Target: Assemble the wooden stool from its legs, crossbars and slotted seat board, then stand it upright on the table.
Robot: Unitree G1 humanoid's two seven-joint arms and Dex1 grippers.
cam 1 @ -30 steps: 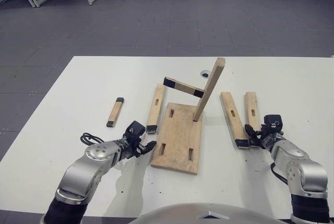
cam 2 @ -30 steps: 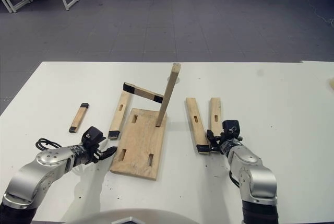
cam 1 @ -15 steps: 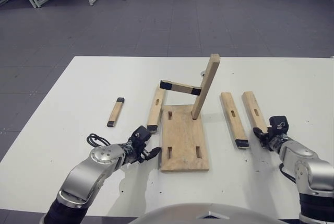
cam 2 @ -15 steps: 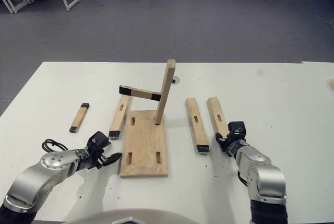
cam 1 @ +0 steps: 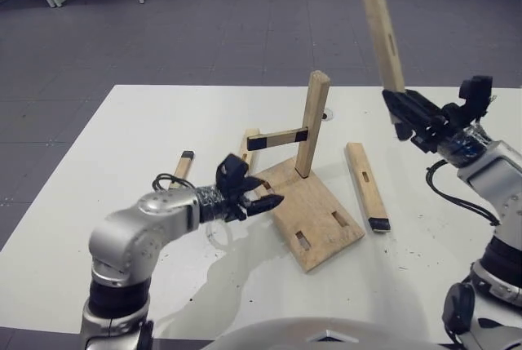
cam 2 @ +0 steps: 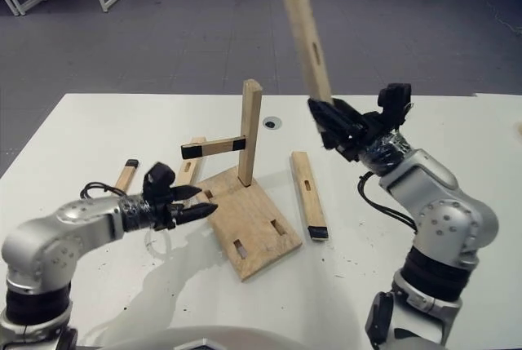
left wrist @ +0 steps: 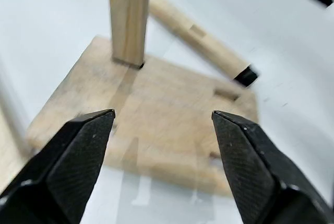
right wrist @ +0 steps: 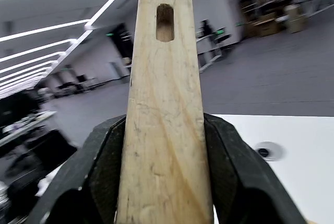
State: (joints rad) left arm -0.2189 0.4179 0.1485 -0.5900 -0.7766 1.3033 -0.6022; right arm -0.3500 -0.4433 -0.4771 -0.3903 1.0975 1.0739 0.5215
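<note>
White counter [cam 1: 98, 146] in a big grey-floored workshop, with metal frames way off at the back. The seat board [cam 1: 318, 215] lies flat on the counter, turned at an angle, right in front of the left tool [cam 1: 267, 195]. One upright leg [cam 1: 311, 121] stands in a slot on the board's far side. A black-tipped crossbar [cam 1: 277, 139] sticks out of its side, toward the left arm.

The left arm is bent low over the counter with the forearm close to level. Its tool is spread wide and aimed at the board's edge. From the wrist camera its fingers [left wrist: 78, 151] frame the board, but neither one touches it.

The right arm is lifted with the elbow bent. The right tool [cam 1: 405, 113] is clamped on the lower end of a raised leg [cam 1: 378, 28], held high and tilted. Its fingers cover that end.

Below the right tool, a loose leg [cam 1: 364, 187] lies just beside the board. Beyond the left tool there's a short crossbar [cam 1: 181, 167] and another leg [cam 2: 191, 169], which is mostly hidden.
</note>
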